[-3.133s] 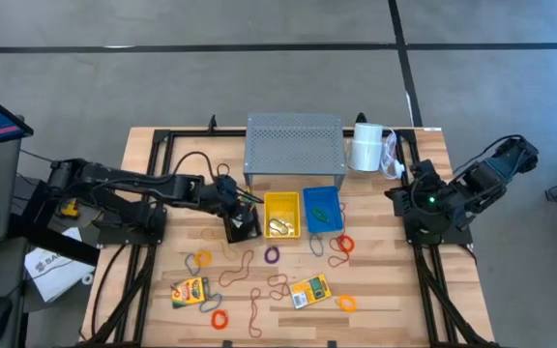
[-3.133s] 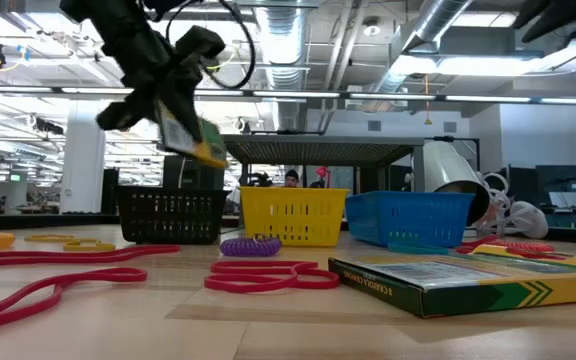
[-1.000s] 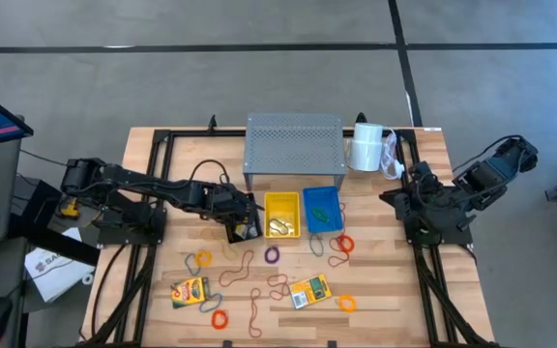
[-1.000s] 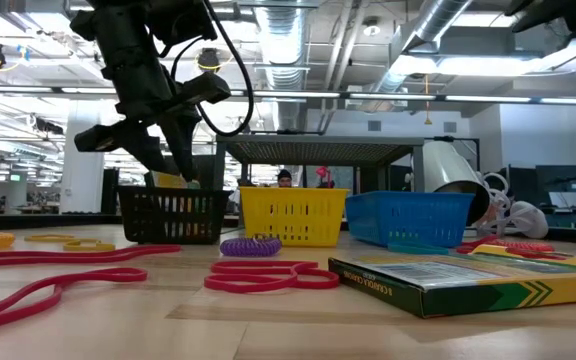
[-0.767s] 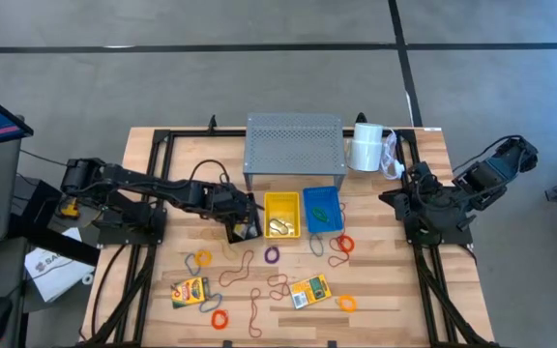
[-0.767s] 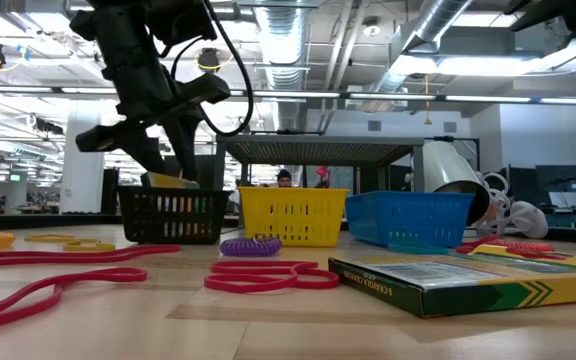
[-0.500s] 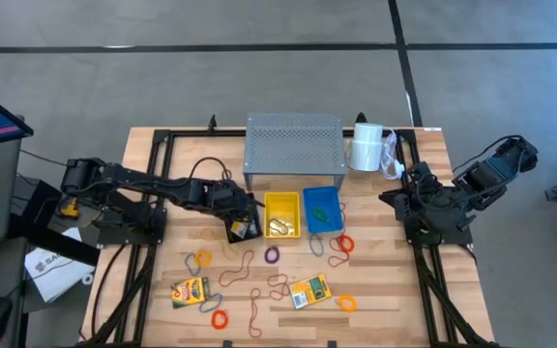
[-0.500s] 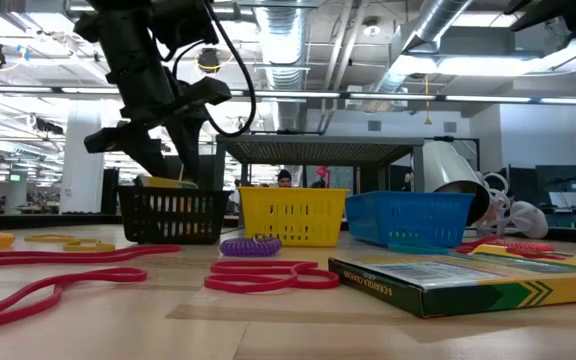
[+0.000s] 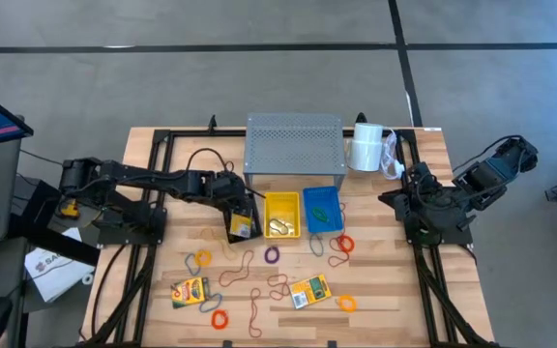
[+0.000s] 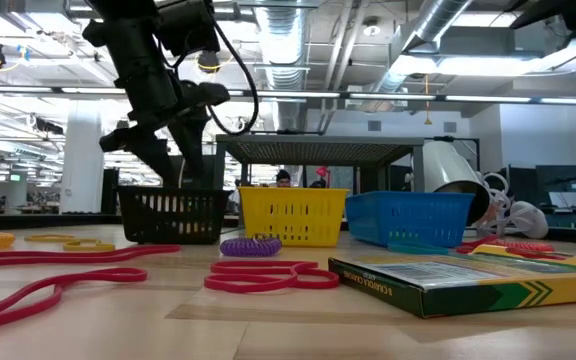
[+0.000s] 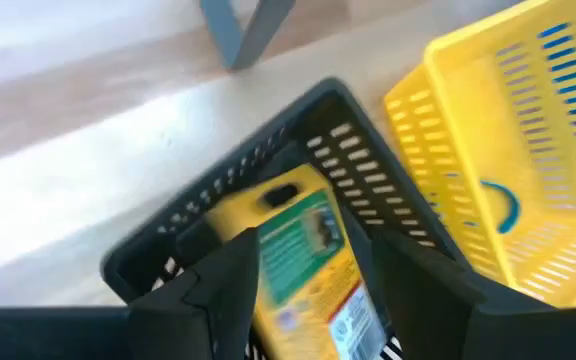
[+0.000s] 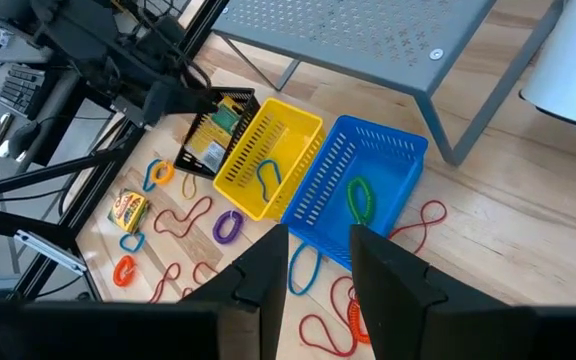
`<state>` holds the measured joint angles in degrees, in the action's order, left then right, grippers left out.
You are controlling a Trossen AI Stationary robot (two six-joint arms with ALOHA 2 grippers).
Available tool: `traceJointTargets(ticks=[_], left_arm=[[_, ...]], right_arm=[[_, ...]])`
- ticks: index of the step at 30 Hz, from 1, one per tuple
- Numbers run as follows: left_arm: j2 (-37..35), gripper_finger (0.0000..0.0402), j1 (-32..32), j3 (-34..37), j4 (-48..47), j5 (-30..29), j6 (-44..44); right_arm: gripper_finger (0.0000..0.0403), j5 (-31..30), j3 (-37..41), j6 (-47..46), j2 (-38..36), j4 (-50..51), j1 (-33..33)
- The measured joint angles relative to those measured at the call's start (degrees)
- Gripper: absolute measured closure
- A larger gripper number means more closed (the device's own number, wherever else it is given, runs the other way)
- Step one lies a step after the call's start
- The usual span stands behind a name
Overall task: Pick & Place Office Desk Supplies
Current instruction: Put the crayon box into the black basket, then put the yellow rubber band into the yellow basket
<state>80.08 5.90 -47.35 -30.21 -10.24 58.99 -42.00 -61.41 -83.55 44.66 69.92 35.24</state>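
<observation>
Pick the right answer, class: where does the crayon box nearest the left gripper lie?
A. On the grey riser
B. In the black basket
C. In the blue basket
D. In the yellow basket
B: the left wrist view shows the crayon box lying inside the black basket, just past the open left gripper, with the yellow basket beside it.

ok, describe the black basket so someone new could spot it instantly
Start at the grey perforated riser at the table's far edge; three small baskets sit in a row in front of it. The black basket is the leftmost, beside the yellow basket, under the left gripper. Only it is black and holds a crayon box.
</observation>
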Motion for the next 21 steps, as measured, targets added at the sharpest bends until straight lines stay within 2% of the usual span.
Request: traceJointTargets(ticks=[8,13,17,19,21], left_arm=[[-10.2,0.0213,2.2,0.0,-2.8,1.7,-7.4],[-14.5,0.0215,0.3,0.0,0.0,14.1,-14.0],[-15.7,0.0215,-4.3,0.0,-0.3,24.8,-19.7],[-15.6,0.0217,-7.9,-0.1,-3.3,27.2,-25.2],[-15.5,0.0221,-11.7,-0.1,-7.4,27.0,-32.3]], right_arm=[[0.0296,0.1,0.0,0.1,0.0,-0.3,0.0],[0.0296,0.1,0.0,1.5,0.0,-0.5,0.0],[0.0296,0.1,0.0,1.5,0.0,-0.6,0.0],[0.0296,0.1,0.0,1.5,0.0,-0.8,0.0],[0.0296,0.1,0.0,1.5,0.0,-1.3,0.0]])
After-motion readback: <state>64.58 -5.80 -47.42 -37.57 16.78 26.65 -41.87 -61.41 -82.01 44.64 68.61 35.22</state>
